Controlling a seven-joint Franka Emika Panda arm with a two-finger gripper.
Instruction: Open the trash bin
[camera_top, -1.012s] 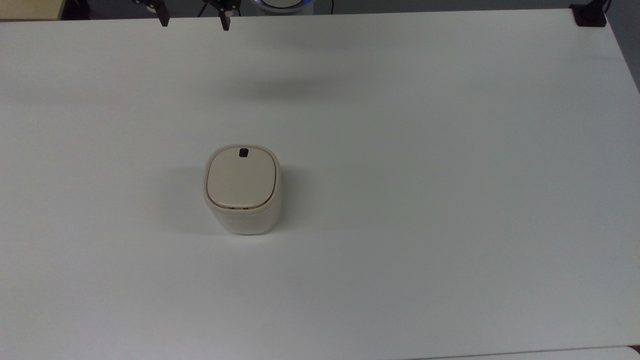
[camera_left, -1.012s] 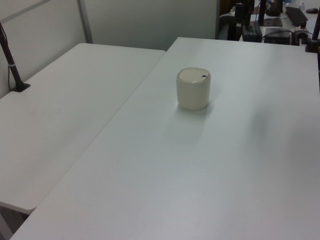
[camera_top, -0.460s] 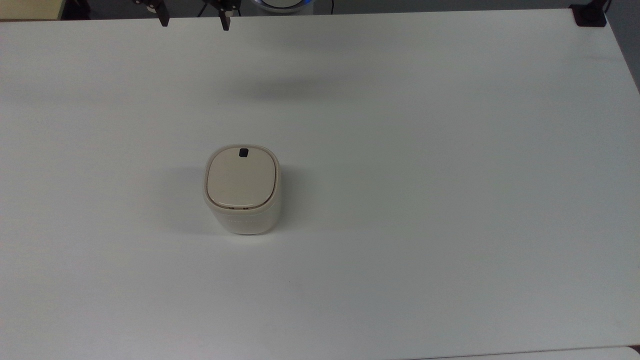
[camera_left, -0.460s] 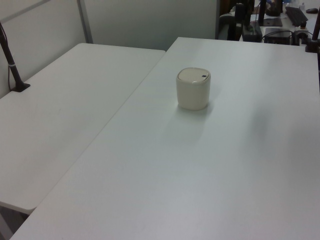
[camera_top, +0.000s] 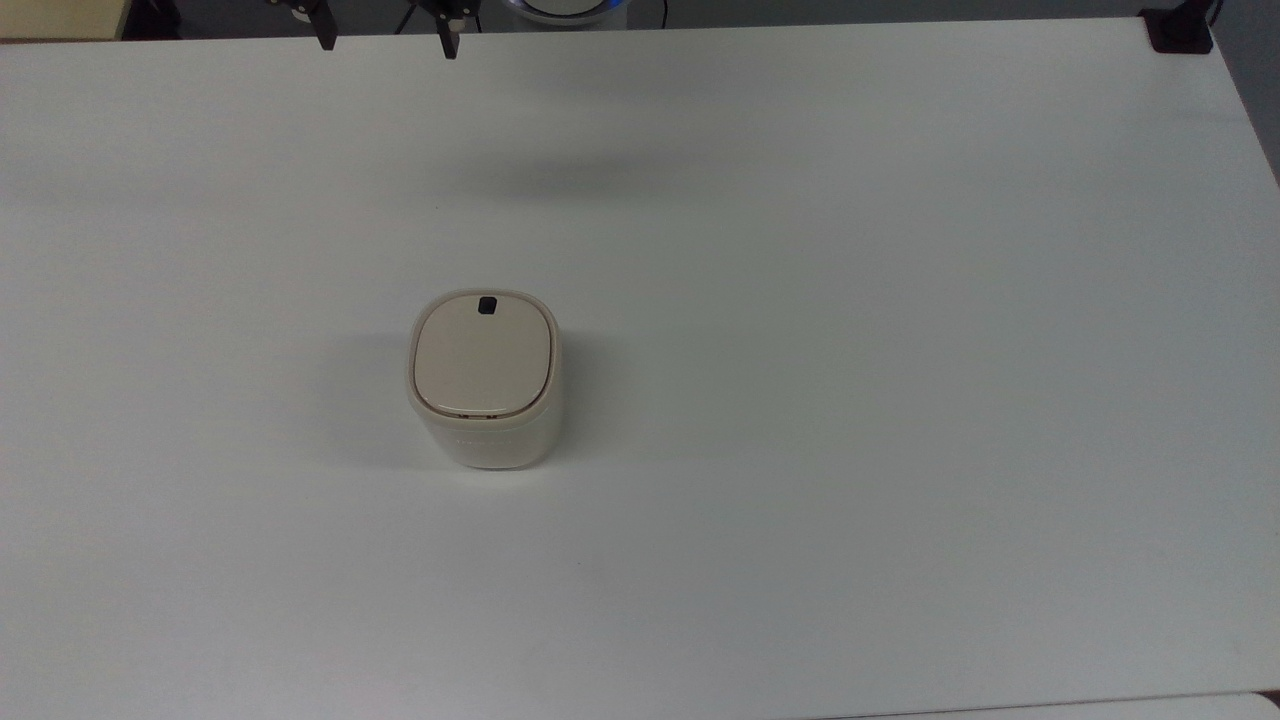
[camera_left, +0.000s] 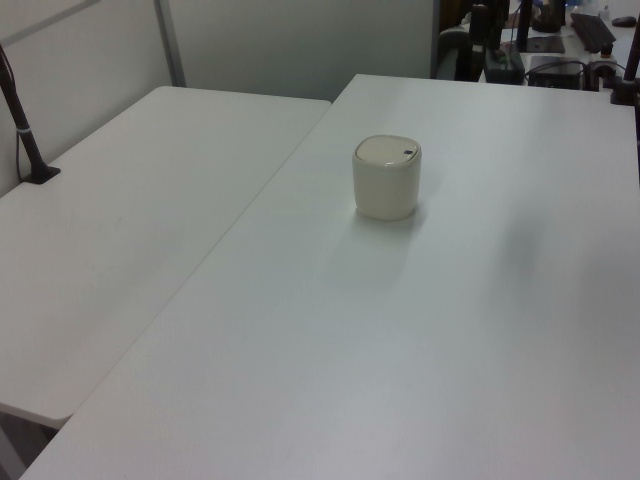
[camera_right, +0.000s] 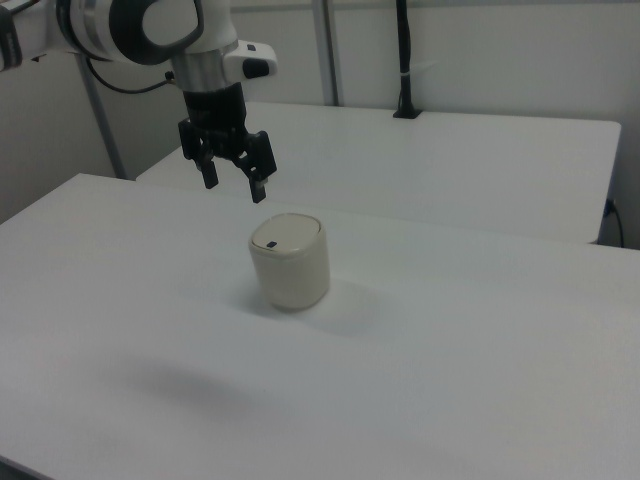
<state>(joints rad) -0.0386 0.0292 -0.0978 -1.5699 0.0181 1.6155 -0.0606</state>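
The trash bin (camera_top: 484, 380) is a small cream-beige rounded-square tub standing on the white table (camera_top: 850, 350), its flat tan lid shut. A small black button (camera_top: 487, 305) sits at the lid's far rim in the top view. The bin also appears in the left view (camera_left: 387, 178) and the right view (camera_right: 289, 260). My gripper (camera_right: 233, 184) hangs open and empty high above the table, up and to the right view's left of the bin. In the top view its two dark fingertips (camera_top: 325, 38) poke in at the upper edge, well apart.
A second white table (camera_left: 110, 230) adjoins on the left view's left, with a black pole clamped to it (camera_left: 22, 125). Another black clamp (camera_top: 1178, 28) sits at the top view's upper right corner. Desks with equipment (camera_left: 560, 40) stand behind.
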